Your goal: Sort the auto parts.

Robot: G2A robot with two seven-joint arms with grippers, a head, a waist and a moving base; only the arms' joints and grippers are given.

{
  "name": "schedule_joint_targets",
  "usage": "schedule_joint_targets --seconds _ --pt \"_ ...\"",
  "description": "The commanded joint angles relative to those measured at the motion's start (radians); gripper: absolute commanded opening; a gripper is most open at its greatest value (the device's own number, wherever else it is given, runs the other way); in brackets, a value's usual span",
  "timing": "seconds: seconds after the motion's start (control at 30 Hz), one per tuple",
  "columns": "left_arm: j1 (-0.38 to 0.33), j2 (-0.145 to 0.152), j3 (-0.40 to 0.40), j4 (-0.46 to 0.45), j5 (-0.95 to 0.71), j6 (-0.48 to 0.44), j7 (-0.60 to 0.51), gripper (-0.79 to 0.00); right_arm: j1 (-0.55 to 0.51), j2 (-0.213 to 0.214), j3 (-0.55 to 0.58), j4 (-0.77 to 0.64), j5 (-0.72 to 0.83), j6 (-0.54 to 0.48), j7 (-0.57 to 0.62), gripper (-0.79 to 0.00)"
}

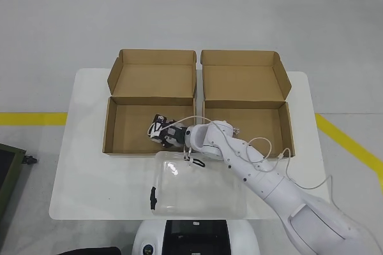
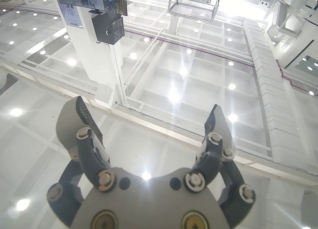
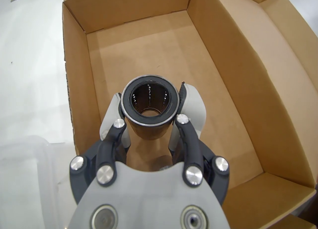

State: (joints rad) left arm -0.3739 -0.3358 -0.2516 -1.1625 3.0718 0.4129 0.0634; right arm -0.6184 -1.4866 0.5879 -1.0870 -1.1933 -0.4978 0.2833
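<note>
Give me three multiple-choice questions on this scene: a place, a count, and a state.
1. The black-rimmed metal cylinder hangs over: A an open brown cardboard box; B a clear plastic bin; C the floor.
2. Cardboard boxes on the white table: A one; B two; C three.
3. The right tool is: A open, empty; B shut on the cylinder; C folded away.
Answers: A, box floor lies beneath it; B, two sit side by side; B, both fingers press its sides.

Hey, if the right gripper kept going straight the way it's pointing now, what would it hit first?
Probably the bare floor of the cardboard box below it. The bearing clamped in the right gripper looks likely to touch down before the gripper itself, though depth is unclear.
</note>
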Motion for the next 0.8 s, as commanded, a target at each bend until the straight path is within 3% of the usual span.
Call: schedule_joint_targets --seconds 0.0,0.03,0.1,0.33,0.77 --pt "0.000 0.000 0.000 0.000 0.000 0.000 0.000 0.000 -0.001 -0.002 0.003 0.002 0.000 -0.002 0.003 -0.311" --pt "0.000 0.000 0.000 0.000 0.000 0.000 0.000 0.000 -0.002 -0.003 0.005 0.002 0.000 -0.003 0.004 -0.172" --pt "0.000 0.000 0.000 0.000 0.000 0.000 0.000 0.000 -0.005 -0.004 0.011 -0.003 0.001 -0.003 0.006 -0.012" --pt "0.000 0.000 0.000 0.000 0.000 0.000 0.000 0.000 -0.036 0.009 0.063 -0.089 -0.004 -0.002 -0.004 0.000" --pt "0.000 0.000 0.000 0.000 0.000 0.000 0.000 0.000 -0.202 0.085 0.262 -0.446 -0.055 -0.046 0.061 0.000"
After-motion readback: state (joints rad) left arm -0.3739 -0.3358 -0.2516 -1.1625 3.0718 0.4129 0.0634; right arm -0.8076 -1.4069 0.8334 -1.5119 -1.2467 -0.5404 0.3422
